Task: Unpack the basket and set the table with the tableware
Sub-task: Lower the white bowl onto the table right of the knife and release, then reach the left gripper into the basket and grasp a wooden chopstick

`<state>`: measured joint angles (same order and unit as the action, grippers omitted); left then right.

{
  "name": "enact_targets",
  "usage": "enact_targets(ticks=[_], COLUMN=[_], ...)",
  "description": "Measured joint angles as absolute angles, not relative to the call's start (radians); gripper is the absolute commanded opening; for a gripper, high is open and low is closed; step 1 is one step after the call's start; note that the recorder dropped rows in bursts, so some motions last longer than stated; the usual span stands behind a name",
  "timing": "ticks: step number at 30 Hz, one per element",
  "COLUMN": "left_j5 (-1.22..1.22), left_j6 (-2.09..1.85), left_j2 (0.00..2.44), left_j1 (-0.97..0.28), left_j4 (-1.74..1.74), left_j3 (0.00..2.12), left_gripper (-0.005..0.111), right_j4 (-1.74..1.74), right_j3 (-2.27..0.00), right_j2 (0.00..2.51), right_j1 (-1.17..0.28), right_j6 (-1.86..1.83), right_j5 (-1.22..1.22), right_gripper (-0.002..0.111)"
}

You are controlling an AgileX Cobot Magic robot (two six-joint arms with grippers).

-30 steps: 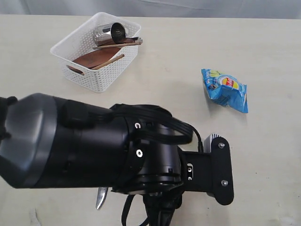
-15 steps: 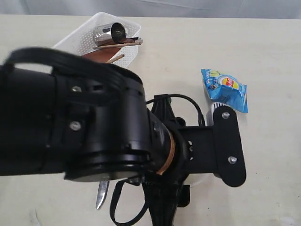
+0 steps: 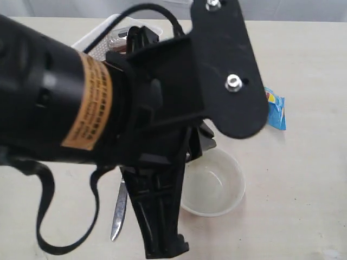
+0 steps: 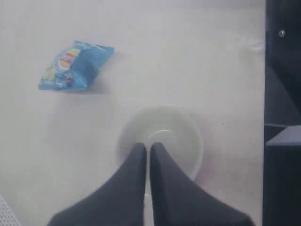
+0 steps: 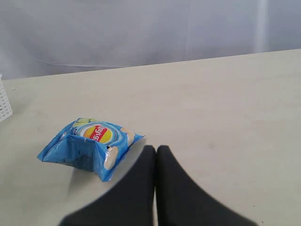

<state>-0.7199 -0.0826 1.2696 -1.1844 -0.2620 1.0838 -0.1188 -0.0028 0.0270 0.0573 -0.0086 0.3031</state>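
Observation:
The cream bowl (image 3: 214,184) stands upright and empty on the table (image 3: 303,211). My left gripper (image 4: 146,148) hovers above the bowl (image 4: 162,136), shut with nothing between its fingers. A steel knife (image 3: 119,210) lies to the left of the bowl. The left arm (image 3: 135,108) hides most of the white basket (image 3: 97,39); only its corner and the steel cup (image 3: 115,38) show. My right gripper (image 5: 156,150) is shut and empty, high over bare table beside the snack bag (image 5: 89,145).
The blue snack bag (image 3: 275,108) lies right of the middle, partly behind the arm. The left arm's black bulk fills the left and centre of the exterior view. The basket's edge (image 5: 3,101) shows in the right wrist view.
The left arm has risen in the exterior view. The bowl, hidden a second ago, now shows standing on the table beside the knife.

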Motion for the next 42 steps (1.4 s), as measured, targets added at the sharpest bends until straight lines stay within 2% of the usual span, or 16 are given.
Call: enact_targets(ticks=[5, 9, 11, 14, 15, 16, 18, 21, 26, 27, 31, 42], left_j5=[-0.668, -0.562, -0.511, -0.414, -0.403, -0.397, -0.418, -0.43, -0.227, -0.177, -0.012, 0.222], left_j6=[-0.051, -0.015, -0.006, 0.0, 0.0, -0.051, -0.209, -0.415, -0.674, -0.681, -0.683, -0.656], left_j2=[1.193, 1.101, 1.047, 0.95, 0.944, 0.939, 0.945, 0.96, 0.965, 0.967, 1.009, 1.307], left_j1=[-1.156, -1.051, -0.959, -0.665, -0.618, -0.519, -0.439, -0.42, -0.42, -0.42, -0.42, -0.42], left_j4=[-0.273, -0.279, -0.279, -0.285, -0.292, -0.302, -0.306, -0.269, -0.165, -0.165, -0.165, -0.165], left_j3=[1.04, 0.92, 0.854, 0.788, 0.787, 0.786, 0.783, 0.726, 0.544, 0.518, 0.479, 0.487], left_gripper=[0.0, 0.0, 0.0, 0.0, 0.0, 0.0, 0.0, 0.003, 0.045, 0.048, 0.047, 0.047], right_j4=[-0.119, -0.119, -0.119, -0.119, -0.119, -0.119, -0.119, -0.119, -0.119, -0.119, -0.119, -0.119], right_j3=[-0.003, -0.003, -0.003, -0.003, -0.003, -0.003, -0.003, -0.003, -0.003, -0.003, -0.003, -0.003], right_j2=[0.027, 0.027, 0.027, 0.027, 0.027, 0.027, 0.027, 0.027, 0.027, 0.027, 0.027, 0.027], right_j1=[0.057, 0.057, 0.057, 0.057, 0.057, 0.057, 0.057, 0.057, 0.057, 0.057, 0.057, 0.057], right_j6=[-0.009, -0.009, -0.009, -0.009, -0.009, -0.009, -0.009, -0.009, -0.009, -0.009, -0.009, -0.009], right_j5=[0.303, 0.303, 0.303, 0.303, 0.303, 0.303, 0.303, 0.303, 0.303, 0.303, 0.303, 0.303], right_gripper=[0.0, 0.0, 0.0, 0.0, 0.0, 0.0, 0.0, 0.0, 0.0, 0.0, 0.0, 0.0])
